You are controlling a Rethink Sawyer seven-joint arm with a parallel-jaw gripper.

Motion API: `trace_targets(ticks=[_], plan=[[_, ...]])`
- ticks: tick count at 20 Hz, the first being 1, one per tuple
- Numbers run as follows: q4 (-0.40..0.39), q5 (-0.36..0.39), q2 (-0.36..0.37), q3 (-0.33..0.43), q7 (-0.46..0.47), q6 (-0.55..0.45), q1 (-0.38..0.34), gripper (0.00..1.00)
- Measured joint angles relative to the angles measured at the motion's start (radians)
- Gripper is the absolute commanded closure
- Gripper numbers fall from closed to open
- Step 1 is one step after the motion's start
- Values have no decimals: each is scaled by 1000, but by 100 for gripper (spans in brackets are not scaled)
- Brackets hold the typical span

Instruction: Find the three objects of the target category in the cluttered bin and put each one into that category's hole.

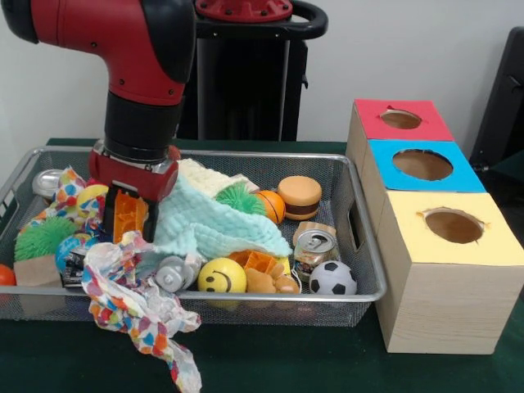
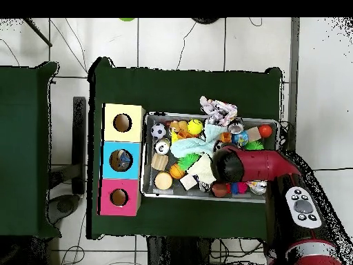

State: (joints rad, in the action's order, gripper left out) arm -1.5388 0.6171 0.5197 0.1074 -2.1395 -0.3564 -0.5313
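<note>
The silver wire-mesh bin [image 1: 270, 155] is full of toys; it also shows in the overhead view [image 2: 207, 114]. My gripper [image 1: 131, 217] is lowered into the bin's left part, beside a mint cloth [image 1: 205, 225]. The arm [image 2: 238, 165] hides the gripper from above. A clear plastic bottle shows in the front view. The red-topped box with its round hole [image 1: 401, 119] stands farthest back of three boxes to the right of the bin; its hole also shows from above [image 2: 118, 197].
Blue-topped [image 1: 422, 164] and yellow-topped [image 1: 453, 226] boxes stand in front of the red one. A dotted paper wad [image 1: 135, 307] hangs over the bin's front rim. In the bin: a can [image 1: 314, 246], a smiley ball [image 1: 221, 277], a soccer ball [image 1: 332, 279], a burger toy [image 1: 300, 197].
</note>
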Motion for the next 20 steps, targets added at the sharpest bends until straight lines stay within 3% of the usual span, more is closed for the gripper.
trace_targets(ticks=[20], plan=[[85,-31,-17,16,0,-205,-14,0]])
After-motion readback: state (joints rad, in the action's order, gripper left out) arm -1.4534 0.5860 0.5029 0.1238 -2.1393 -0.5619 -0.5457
